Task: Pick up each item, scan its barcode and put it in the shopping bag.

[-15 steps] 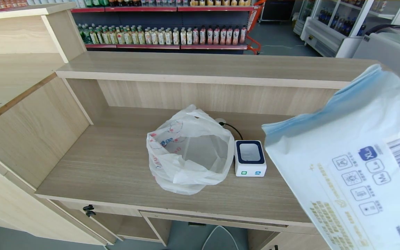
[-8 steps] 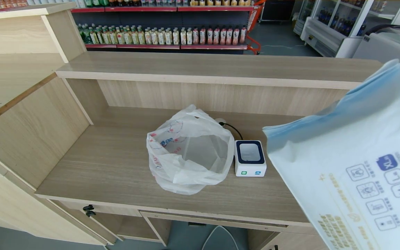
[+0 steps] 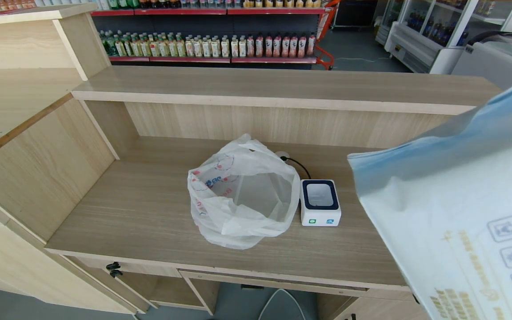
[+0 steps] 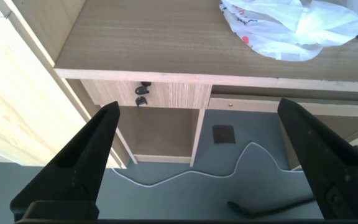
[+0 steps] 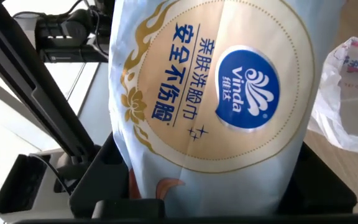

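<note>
Closest, the right gripper (image 5: 210, 190) clamped a white-and-blue pack (image 3: 451, 209) raised at the right, the left gripper (image 4: 197, 158) hung spread and empty low before the counter's (image 3: 131, 213) front edge, and farther in the shopping bag (image 3: 242, 198) lay open mid-counter with the scanner (image 3: 320, 202) just beside it on the right.

Bright, even light fills the shop, with no hard shadows. The back edge of the table (image 3: 140, 213) lies in soft shade under the ledge (image 3: 260, 84), whose top carries a pale sheen. The plastic bag (image 3: 242, 195) throws only a faint shadow toward the front edge. Straight lines bow near the head view's left border. The pack (image 3: 460, 213) has a glossy wrap, beside a washed-out white patch in the right wrist view. The left hand (image 4: 199, 109) reads as dark shapes against the lit floor (image 4: 166, 205).
</note>
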